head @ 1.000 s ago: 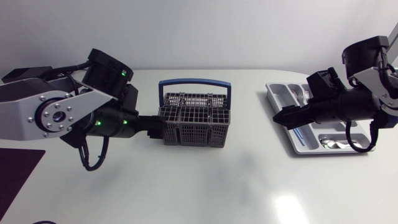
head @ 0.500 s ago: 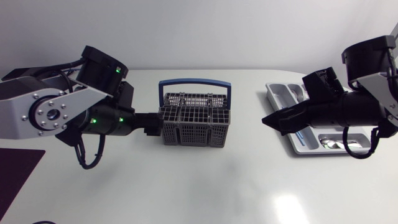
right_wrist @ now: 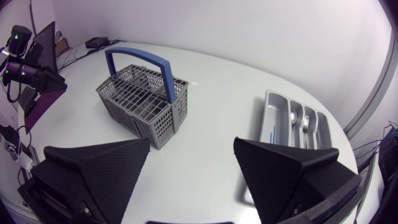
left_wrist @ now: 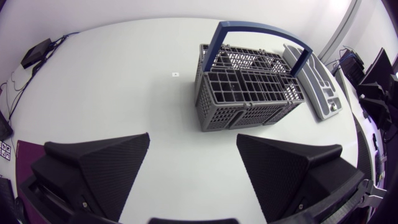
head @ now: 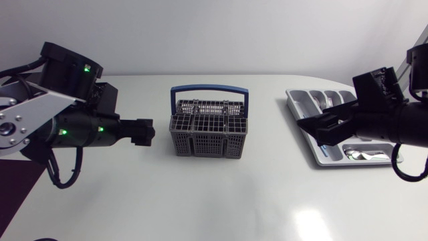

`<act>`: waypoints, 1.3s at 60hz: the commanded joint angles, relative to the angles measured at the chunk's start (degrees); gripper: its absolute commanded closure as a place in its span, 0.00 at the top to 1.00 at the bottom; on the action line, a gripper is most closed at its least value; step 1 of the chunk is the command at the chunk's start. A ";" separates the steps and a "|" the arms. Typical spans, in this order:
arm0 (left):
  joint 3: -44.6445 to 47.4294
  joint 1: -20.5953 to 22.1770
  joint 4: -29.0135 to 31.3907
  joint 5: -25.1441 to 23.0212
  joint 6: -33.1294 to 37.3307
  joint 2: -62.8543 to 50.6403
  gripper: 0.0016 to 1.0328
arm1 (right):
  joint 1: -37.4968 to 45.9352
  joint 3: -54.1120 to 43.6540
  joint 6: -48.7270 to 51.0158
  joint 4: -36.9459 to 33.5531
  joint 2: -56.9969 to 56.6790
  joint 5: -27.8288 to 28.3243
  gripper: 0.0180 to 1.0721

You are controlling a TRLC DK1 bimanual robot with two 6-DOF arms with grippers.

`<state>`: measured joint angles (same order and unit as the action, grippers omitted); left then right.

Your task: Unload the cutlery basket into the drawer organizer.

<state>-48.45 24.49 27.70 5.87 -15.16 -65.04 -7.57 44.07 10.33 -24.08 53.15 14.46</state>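
The grey cutlery basket [head: 208, 130] with a blue handle [head: 210, 88] stands mid-table; no cutlery shows above its rim. My left gripper [head: 144, 132] hovers open just left of it, not touching. From the left wrist the basket [left_wrist: 249, 90] lies ahead of the open fingers [left_wrist: 99, 165]. The grey drawer organizer [head: 302, 100] sits at the right and holds spoons and forks [right_wrist: 298, 124]. My right gripper [head: 313, 126] hangs open above the organizer's near end and hides part of it. From the right wrist, the basket [right_wrist: 142, 99] and organizer [right_wrist: 273, 134] lie ahead of the gripper [right_wrist: 193, 168].
A dark purple mat [head: 13, 187] lies at the table's front left corner. Bare white tabletop [head: 267, 194] spreads between the basket and the organizer and along the front.
My left arm has drawn back to the left, so its gripper is off the basket's side. My right arm has pulled back to the right over the organizer, and its fingers stand slightly wider.
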 commanded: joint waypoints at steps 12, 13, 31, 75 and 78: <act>5.20 -3.22 2.44 0.02 4.26 7.64 0.95 | -0.42 -4.52 1.36 1.31 -7.53 -5.14 0.93; 5.47 -3.31 2.44 0.02 4.35 7.82 0.95 | -0.42 -4.61 1.45 1.40 -7.88 -5.32 0.93; 10.13 -6.39 4.38 0.28 8.39 15.20 0.95 | -0.07 -9.97 4.09 3.07 -15.00 -9.71 0.93; 22.87 -10.87 5.34 3.54 11.47 33.66 0.95 | 4.28 -26.19 0.52 12.36 -34.51 -13.36 0.93; 23.57 -10.87 5.34 4.06 11.47 34.89 0.95 | 4.54 -27.58 -0.32 13.27 -35.96 -13.45 0.93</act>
<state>-27.00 14.02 32.77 9.21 -4.99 -32.21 -3.60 19.29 12.45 -12.25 19.20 1.61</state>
